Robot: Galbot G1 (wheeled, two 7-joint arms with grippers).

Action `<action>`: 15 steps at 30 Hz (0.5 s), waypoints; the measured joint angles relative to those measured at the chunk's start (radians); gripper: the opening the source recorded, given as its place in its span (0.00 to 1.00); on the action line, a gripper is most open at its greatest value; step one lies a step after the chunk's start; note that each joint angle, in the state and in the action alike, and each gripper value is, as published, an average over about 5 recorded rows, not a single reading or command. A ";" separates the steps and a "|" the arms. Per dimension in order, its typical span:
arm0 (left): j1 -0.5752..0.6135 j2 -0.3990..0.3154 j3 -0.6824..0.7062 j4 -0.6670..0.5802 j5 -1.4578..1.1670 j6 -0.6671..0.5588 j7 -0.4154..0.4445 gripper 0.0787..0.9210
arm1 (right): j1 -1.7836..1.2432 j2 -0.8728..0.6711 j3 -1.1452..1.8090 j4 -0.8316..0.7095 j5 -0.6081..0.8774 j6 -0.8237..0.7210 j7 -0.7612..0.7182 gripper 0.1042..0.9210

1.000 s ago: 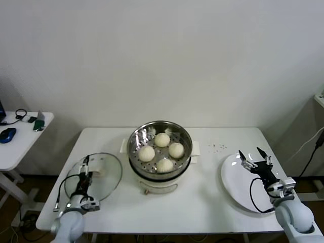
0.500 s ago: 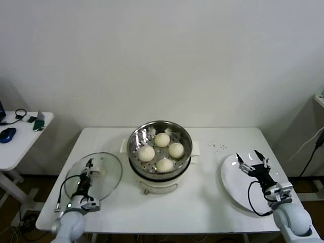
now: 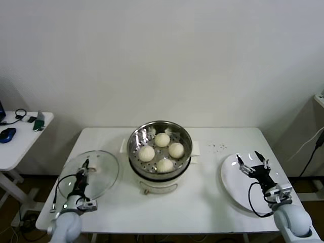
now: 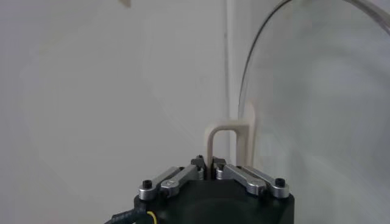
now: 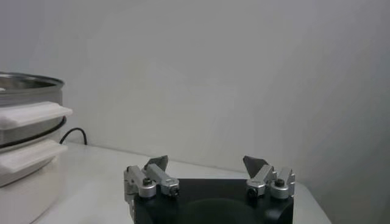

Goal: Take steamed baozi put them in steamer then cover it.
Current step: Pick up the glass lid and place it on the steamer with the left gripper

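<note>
I see my left gripper (image 3: 84,167) pinching the cream handle (image 4: 230,141) of the glass lid (image 3: 90,174), tilted up off the table (image 3: 202,202) left of the steamer (image 3: 160,147). All 4 buns (image 3: 161,150) sit in the steamer basket. My right gripper (image 3: 254,163) hovers over the white plate (image 3: 234,187), jaws spread.

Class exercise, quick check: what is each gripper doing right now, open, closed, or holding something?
Left gripper: closed on the handle of the cover.
Right gripper: open, holding nothing, above the white plate.
</note>
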 measured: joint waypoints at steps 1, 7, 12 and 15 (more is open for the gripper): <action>0.008 0.004 -0.002 -0.014 -0.004 0.006 0.000 0.08 | 0.001 0.000 0.000 -0.001 -0.001 0.001 -0.001 0.88; 0.079 0.033 -0.018 -0.140 -0.030 0.064 0.007 0.08 | 0.011 -0.005 0.000 -0.011 -0.006 0.005 -0.004 0.88; 0.162 0.063 -0.032 -0.285 -0.046 0.145 0.016 0.08 | 0.019 -0.008 -0.007 -0.022 -0.014 0.007 -0.008 0.88; 0.210 0.082 -0.033 -0.376 -0.056 0.198 0.028 0.08 | 0.025 -0.007 -0.013 -0.029 -0.022 0.010 -0.010 0.88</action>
